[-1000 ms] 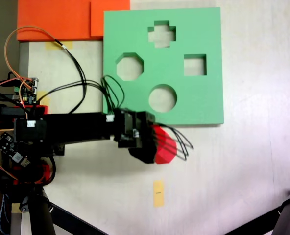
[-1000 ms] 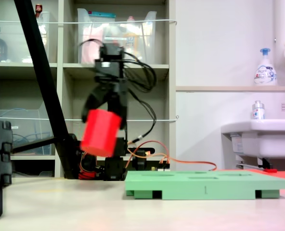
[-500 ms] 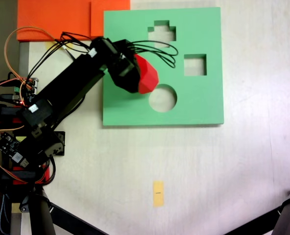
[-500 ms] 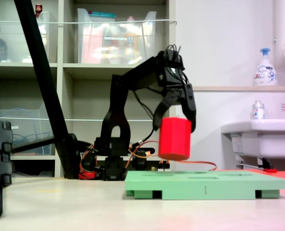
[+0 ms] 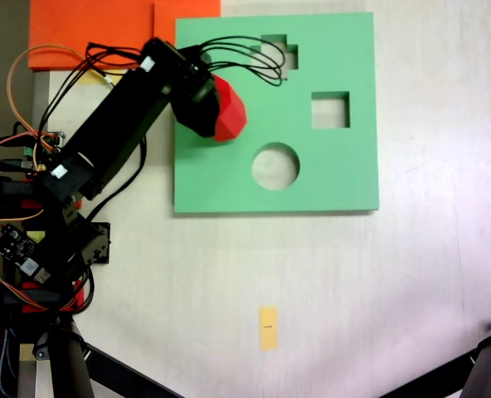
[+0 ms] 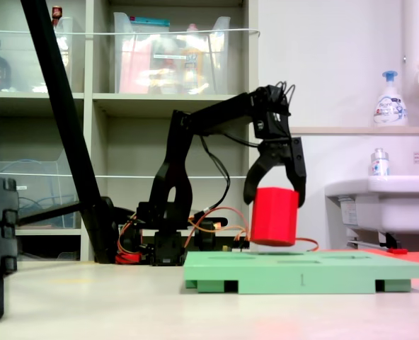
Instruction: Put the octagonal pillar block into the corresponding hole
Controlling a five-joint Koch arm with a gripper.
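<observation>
Above the square green foam board (image 6: pixel 305 271), the black gripper (image 6: pixel 274 198) clamps the bright red eight-sided foam block (image 6: pixel 274 216) between both jaws, holding it just clear of the surface. From overhead the block (image 5: pixel 229 118) covers the board's (image 5: pixel 337 178) eight-sided cutout, beside the round hole (image 5: pixel 275 166).

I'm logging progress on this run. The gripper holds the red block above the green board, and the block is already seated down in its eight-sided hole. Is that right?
Not quite. The gripper does hold the red block above the green board, but the block is not seated yet: the side-on fixed view shows a gap between its underside and the board's top. From above, the block covers the spot of the eight-sided hole.
</observation>
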